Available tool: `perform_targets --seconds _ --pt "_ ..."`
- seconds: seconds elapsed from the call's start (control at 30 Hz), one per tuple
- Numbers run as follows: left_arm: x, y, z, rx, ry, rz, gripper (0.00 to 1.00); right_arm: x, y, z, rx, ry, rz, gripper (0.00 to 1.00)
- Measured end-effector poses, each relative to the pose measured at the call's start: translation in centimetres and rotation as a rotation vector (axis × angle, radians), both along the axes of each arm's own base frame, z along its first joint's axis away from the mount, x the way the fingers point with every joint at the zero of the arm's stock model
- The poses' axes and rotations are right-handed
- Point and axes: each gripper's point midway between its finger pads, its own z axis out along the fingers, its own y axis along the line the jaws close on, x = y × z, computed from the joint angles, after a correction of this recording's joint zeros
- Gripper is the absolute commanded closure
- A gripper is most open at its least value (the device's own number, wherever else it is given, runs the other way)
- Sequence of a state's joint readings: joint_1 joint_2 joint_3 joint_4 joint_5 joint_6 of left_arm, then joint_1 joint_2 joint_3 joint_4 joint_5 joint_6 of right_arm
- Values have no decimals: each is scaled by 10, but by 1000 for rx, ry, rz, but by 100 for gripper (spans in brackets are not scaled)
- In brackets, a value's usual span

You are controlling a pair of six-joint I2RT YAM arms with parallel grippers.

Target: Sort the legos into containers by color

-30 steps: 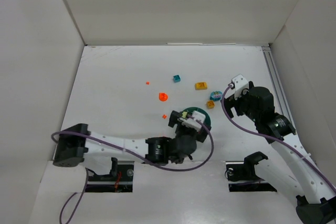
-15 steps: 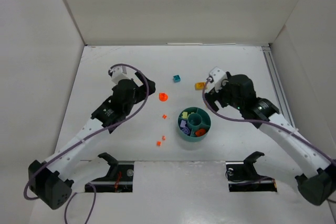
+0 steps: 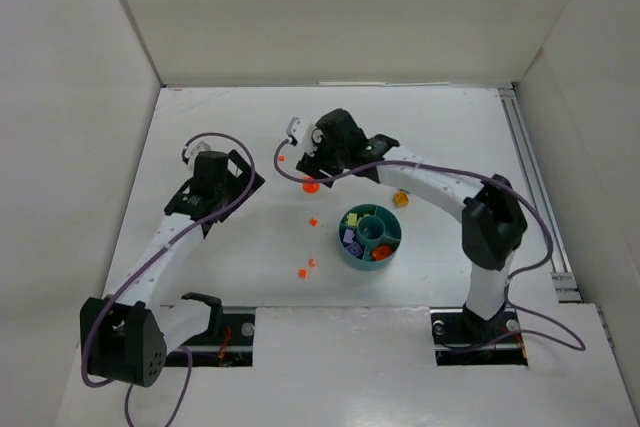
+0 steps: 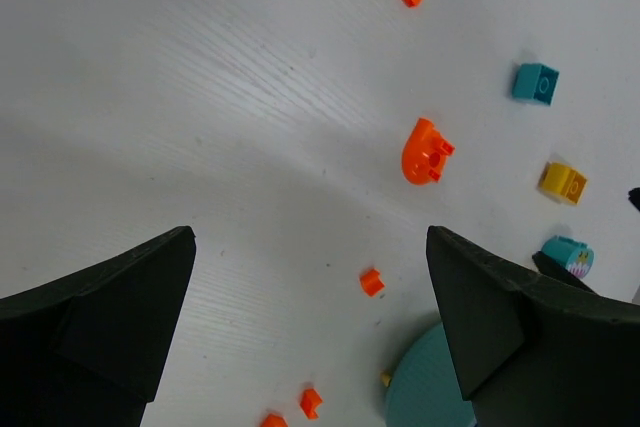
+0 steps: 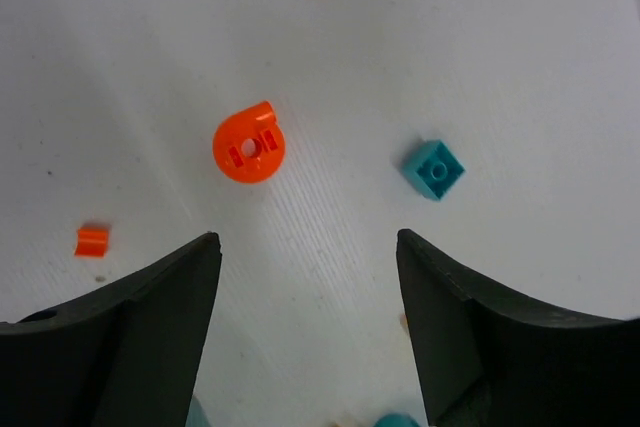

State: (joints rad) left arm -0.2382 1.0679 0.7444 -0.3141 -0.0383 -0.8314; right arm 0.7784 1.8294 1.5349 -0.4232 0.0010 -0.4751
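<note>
The round teal dish [image 3: 371, 234] holds purple, orange and yellow bits in its containers. Loose legos lie behind and left of it: an orange round piece [image 3: 311, 185] [image 5: 249, 143] [image 4: 427, 150], a teal brick [image 5: 434, 169] [image 4: 536, 83], a yellow brick [image 4: 563, 182], a teal cylinder [image 4: 568, 255] and several tiny orange bits [image 3: 313, 221] [image 3: 302, 273]. My right gripper [image 3: 316, 162] [image 5: 307, 237] hovers open just beside the orange round piece, with only bare table between its fingers. My left gripper [image 3: 252, 185] [image 4: 310, 237] is wide open and empty, left of the legos.
White walls enclose the table on the left, back and right. The right arm [image 3: 440, 182] stretches across the table behind the dish and hides some bricks from above. A yellow-orange brick [image 3: 401, 199] lies just behind the dish's right side.
The left arm has left the dish and swung out to the left. The right arm has reached leftward across the table to the orange round piece, and its jaws have narrowed a little.
</note>
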Motion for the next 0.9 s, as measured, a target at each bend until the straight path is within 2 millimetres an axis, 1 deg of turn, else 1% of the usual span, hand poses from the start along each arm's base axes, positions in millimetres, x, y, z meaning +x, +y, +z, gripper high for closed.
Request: perform_targets --seconds 0.03,0.07,0.1,0.13,0.2,0.3,0.37,0.47,0.53,0.9 --pt "2 6 -1 0 0 16 0 4 8 -8 -10 7 15 26" --pt "2 9 -1 2 1 18 0 4 11 -13 -20 13 27 30" --pt "3 20 -5 4 8 50 0 8 19 -27 -40 28 38 32" --pt "1 25 -8 5 15 63 0 9 23 -37 -52 41 46 32" --pt "-1 33 -15 7 29 81 0 10 28 -55 -80 66 58 36" --pt "-6 31 -22 -3 45 68 0 11 30 -76 -114 92 62 44" --pt "-6 28 -23 -12 44 56 0 14 31 -84 -130 96 59 46" --pt "-5 26 -22 -19 34 46 0 19 33 -88 -141 97 54 47" --pt "-4 25 -22 -24 29 40 0 22 35 -88 -140 91 52 51" --pt "-2 22 -20 -33 16 23 0 24 38 -91 -140 92 53 51"
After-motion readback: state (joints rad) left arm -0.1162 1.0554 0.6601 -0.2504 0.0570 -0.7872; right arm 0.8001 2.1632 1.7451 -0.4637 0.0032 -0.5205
